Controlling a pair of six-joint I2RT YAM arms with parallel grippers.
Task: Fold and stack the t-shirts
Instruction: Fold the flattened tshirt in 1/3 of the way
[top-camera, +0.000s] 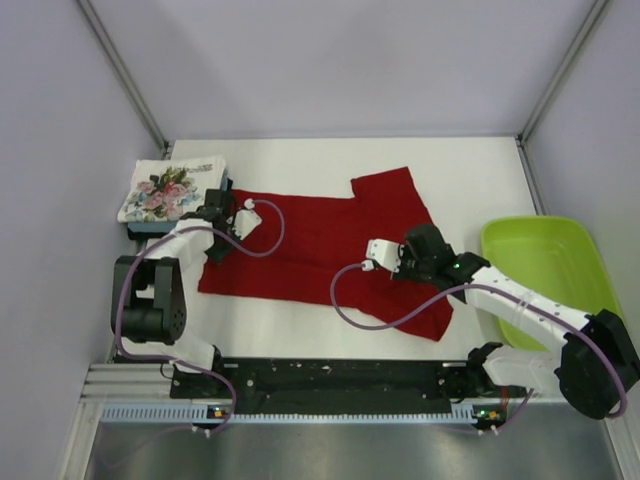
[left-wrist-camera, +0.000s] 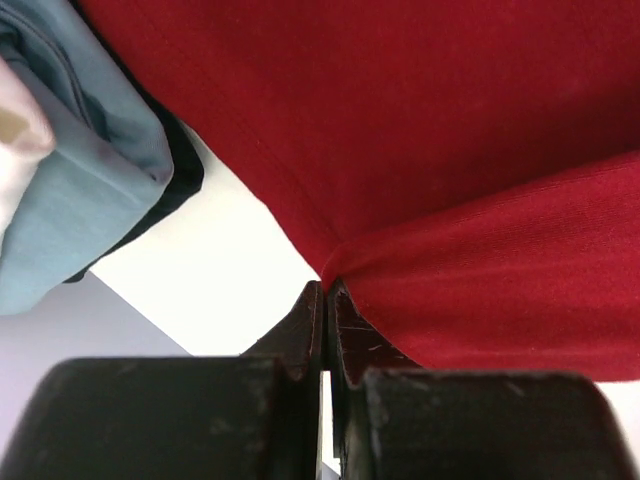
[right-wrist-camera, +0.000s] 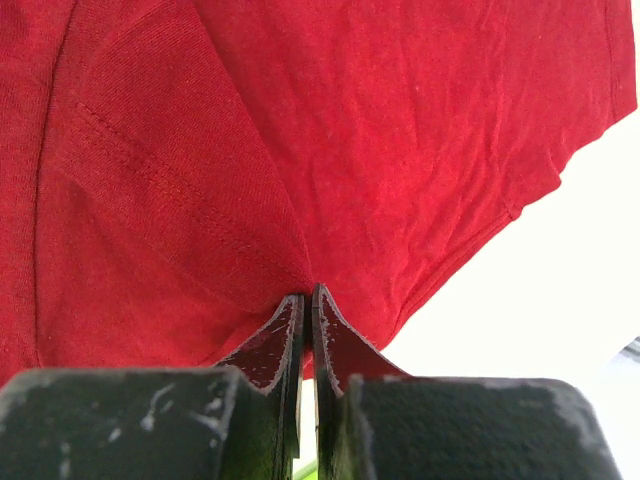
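Note:
A deep red t-shirt (top-camera: 320, 240) lies spread across the white table. My left gripper (top-camera: 212, 212) is shut on its left edge; in the left wrist view the cloth (left-wrist-camera: 450, 150) is pinched at the gripper tips (left-wrist-camera: 327, 288). My right gripper (top-camera: 405, 252) is shut on the shirt's right part; in the right wrist view the red cloth (right-wrist-camera: 300, 130) bunches at the tips (right-wrist-camera: 307, 293). A folded stack with the white floral shirt (top-camera: 170, 190) on top sits at the far left; its light blue shirt (left-wrist-camera: 70, 170) and dark shirt (left-wrist-camera: 180, 175) show in the left wrist view.
A lime-green plastic tray (top-camera: 545, 270) stands at the right edge of the table. Purple cables (top-camera: 355, 300) loop from both wrists over the shirt. Grey walls enclose the table (top-camera: 330, 160) on the left, back and right.

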